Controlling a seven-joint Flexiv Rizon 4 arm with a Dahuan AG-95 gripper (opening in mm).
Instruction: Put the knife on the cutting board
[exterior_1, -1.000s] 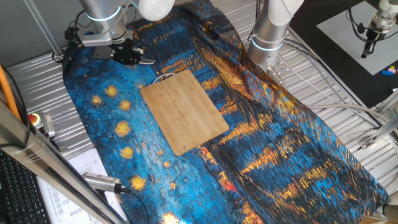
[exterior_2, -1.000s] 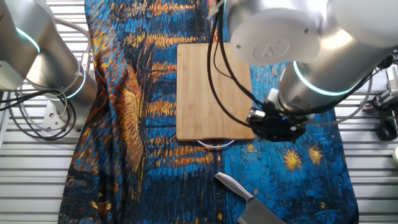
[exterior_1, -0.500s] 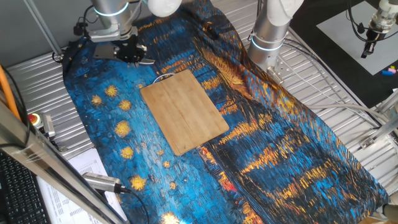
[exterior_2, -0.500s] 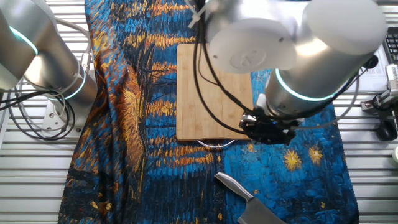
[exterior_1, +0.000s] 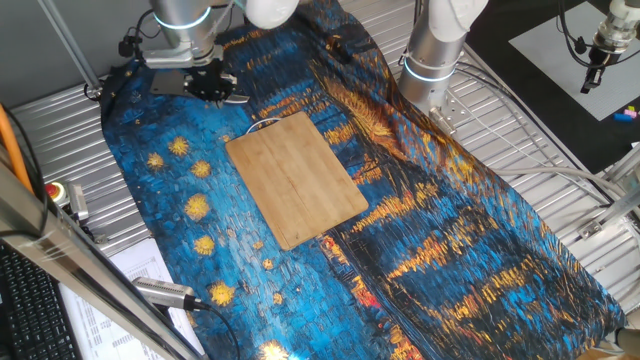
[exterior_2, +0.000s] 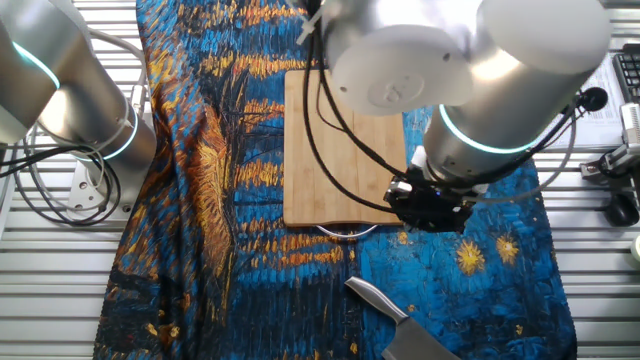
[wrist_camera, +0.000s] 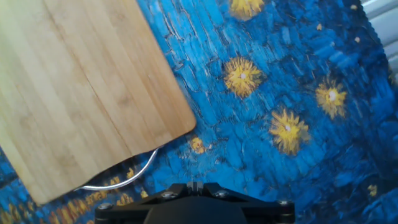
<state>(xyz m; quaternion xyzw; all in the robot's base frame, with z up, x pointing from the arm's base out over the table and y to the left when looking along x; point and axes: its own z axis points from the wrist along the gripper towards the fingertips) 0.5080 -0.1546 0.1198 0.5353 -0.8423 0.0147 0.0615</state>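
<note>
The cutting board (exterior_1: 297, 178) (exterior_2: 340, 150) (wrist_camera: 81, 93) lies flat on the blue painted cloth, its wire loop (exterior_2: 345, 232) (wrist_camera: 124, 180) at one end. The knife (exterior_2: 385, 305) lies on the cloth beyond that loop end, at the bottom edge of the other fixed view, handle towards the board; its blade is partly cut off there. My gripper (exterior_1: 215, 88) (exterior_2: 432, 205) (wrist_camera: 194, 186) hovers over the cloth beside the board's loop corner, between board and knife. Its jaws are shut with nothing between them. The hand view does not show the knife.
A second robot arm (exterior_1: 435, 50) (exterior_2: 60, 90) stands at the cloth's edge with cables (exterior_2: 60, 200) on the metal table. A red button (exterior_1: 52, 190), papers (exterior_1: 140, 270) and a handheld tool (exterior_1: 165, 292) sit by one fixed view's near-left corner.
Over the last second the arm shifted slightly sideways near the board's loop end, then held nearly still. Board and knife have not moved.
</note>
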